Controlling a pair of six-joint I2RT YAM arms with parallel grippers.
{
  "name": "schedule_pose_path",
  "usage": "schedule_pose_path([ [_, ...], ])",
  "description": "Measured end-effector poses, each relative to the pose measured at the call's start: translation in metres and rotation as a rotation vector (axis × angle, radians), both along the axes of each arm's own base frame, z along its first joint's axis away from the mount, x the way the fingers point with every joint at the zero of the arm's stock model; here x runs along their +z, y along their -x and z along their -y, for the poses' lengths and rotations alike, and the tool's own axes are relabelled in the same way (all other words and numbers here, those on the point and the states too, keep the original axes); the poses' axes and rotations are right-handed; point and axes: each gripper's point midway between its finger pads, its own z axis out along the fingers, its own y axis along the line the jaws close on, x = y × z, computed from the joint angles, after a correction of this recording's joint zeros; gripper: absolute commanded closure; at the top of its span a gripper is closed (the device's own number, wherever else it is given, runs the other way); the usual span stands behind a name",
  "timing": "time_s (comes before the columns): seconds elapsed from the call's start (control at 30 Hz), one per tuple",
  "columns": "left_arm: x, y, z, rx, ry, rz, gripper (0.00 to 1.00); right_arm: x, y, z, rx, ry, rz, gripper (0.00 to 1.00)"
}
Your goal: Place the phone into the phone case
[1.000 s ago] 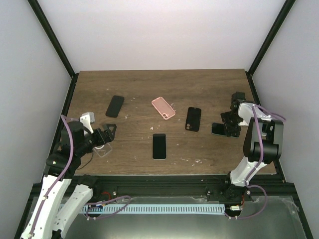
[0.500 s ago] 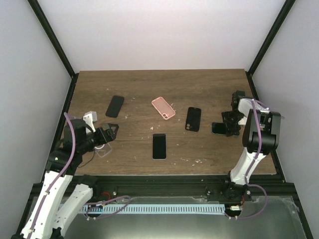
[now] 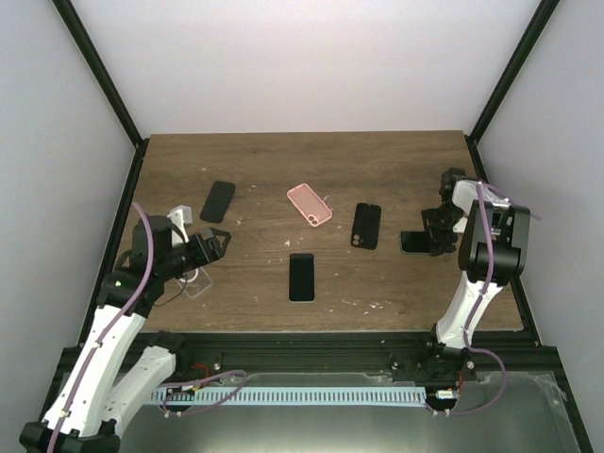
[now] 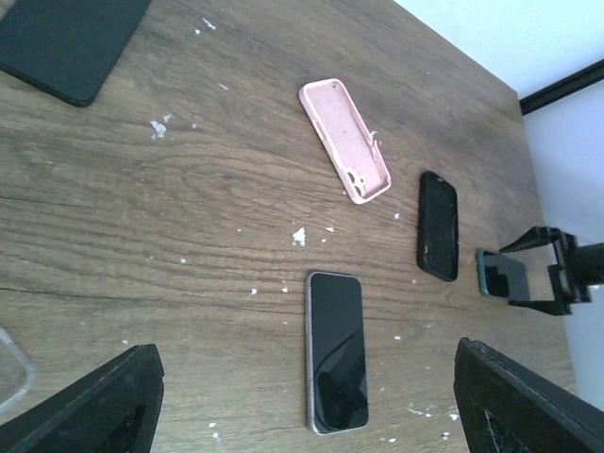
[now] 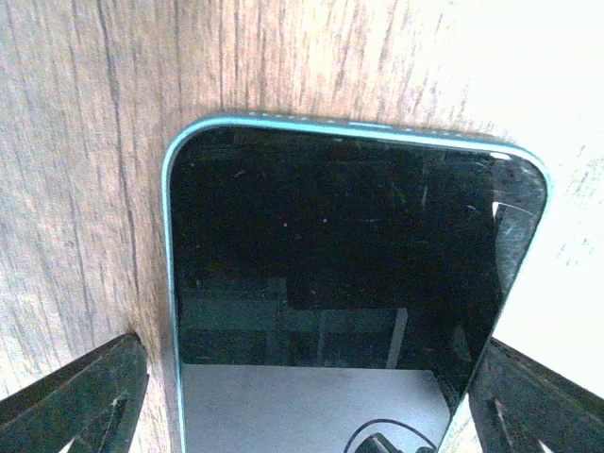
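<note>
Cases first, operator. The pink case [image 4: 344, 142] lies open side up in the middle of the table [image 3: 283, 160], toward the far edge, and it's empty: you can see its bare inner face and the camera cut-out. The clear case [image 3: 196, 283] sits by the left edge, near side, with nothing in it. The black case [image 4: 438, 225] lies right of the pink one; I can't tell whether anything is inside. The black slab [image 3: 217, 201] toward the far left could be a phone or a case.

Now your phones. The silver-edged phone [image 3: 301, 276] lies screen up near the middle of the near edge, in no case. The teal-edged phone [image 5: 349, 245] lies flat by the right edge, also uncased.

Your left gripper [image 4: 310, 354] is spread wide and carries nothing; its fingers [image 4: 104, 401] frame the lower corners of the wrist view, with the silver-edged phone on the wood between them, well apart from both.

Your right gripper [image 5: 310, 347] is also spread wide, straddling the teal-edged phone, with its fingers [image 5: 80, 396] just beside the long edges. I can't see them pressing.

Both wrist views show the teal rim; from above that phone is a dark sliver. Only the top view shows the whole clear case; the left wrist view catches just its corner.
</note>
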Motion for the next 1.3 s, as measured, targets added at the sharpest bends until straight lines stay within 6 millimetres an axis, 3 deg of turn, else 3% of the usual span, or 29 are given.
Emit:
schedule_pose_path([
  [0.4, -0.026, -0.012, 0.024, -0.031, 0.074, -0.066, 0.19, -0.001, -0.002, -0.003, 0.116, -0.009, 0.005, 0.32],
  [0.6, -0.039, -0.025, 0.052, -0.088, 0.078, -0.101, 0.2, -0.001, -0.005, -0.008, 0.254, 0.02, 0.007, 0.34],
  [0.77, -0.057, -0.033, 0.08, -0.143, 0.061, -0.149, 0.2, 0.0, -0.024, -0.017, 0.45, 0.095, 0.038, 0.34],
  [0.93, -0.063, -0.043, 0.102, -0.18, 0.055, -0.166, 0.2, 0.002, -0.053, -0.044, 0.698, 0.176, 0.122, 0.33],
  [1.13, -0.063, -0.058, 0.114, -0.19, 0.069, -0.15, 0.2, 0.007, -0.092, -0.093, 0.991, 0.242, 0.278, 0.33],
  [1.3, -0.07, -0.064, 0.12, -0.2, 0.074, -0.16, 0.21, 0.011, -0.108, -0.131, 1.181, 0.251, 0.439, 0.33],
])
